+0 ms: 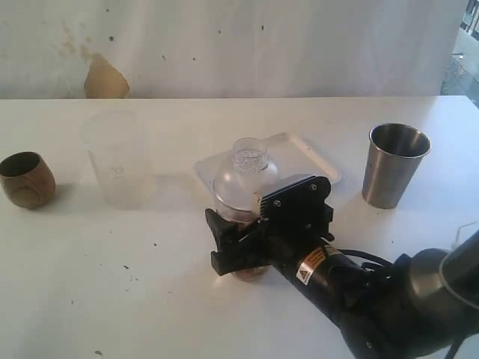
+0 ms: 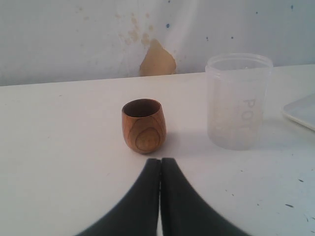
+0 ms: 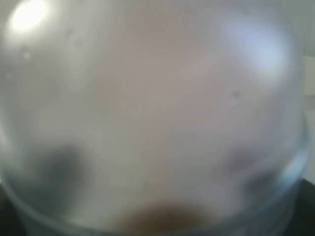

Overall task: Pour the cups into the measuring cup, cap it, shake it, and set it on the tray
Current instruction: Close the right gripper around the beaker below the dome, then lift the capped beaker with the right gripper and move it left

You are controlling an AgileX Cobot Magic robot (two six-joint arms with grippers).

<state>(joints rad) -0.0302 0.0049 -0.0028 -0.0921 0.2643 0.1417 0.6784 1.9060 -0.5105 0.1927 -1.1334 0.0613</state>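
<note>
The measuring cup (image 1: 230,208) stands at the table's middle with a clear dome lid (image 1: 245,173) on top and brown contents at its base. My right gripper (image 1: 241,253) straddles its lower part, one black finger (image 1: 218,243) beside it; whether the fingers press on it does not show. The right wrist view is filled by the blurred dome lid (image 3: 157,98). The wooden cup (image 1: 26,179) stands upright at far left, the steel tumbler (image 1: 395,164) at right. The white tray (image 1: 318,163) lies behind the measuring cup. My left gripper (image 2: 160,161) is shut and empty, well back from the wooden cup (image 2: 143,125).
A frosted translucent plastic cup (image 1: 120,157) stands between the wooden cup and the tray, also seen beside the wooden cup (image 2: 238,101). A white wall with a brown patch (image 1: 105,78) backs the table. The tray's corner (image 2: 301,111) shows at one edge.
</note>
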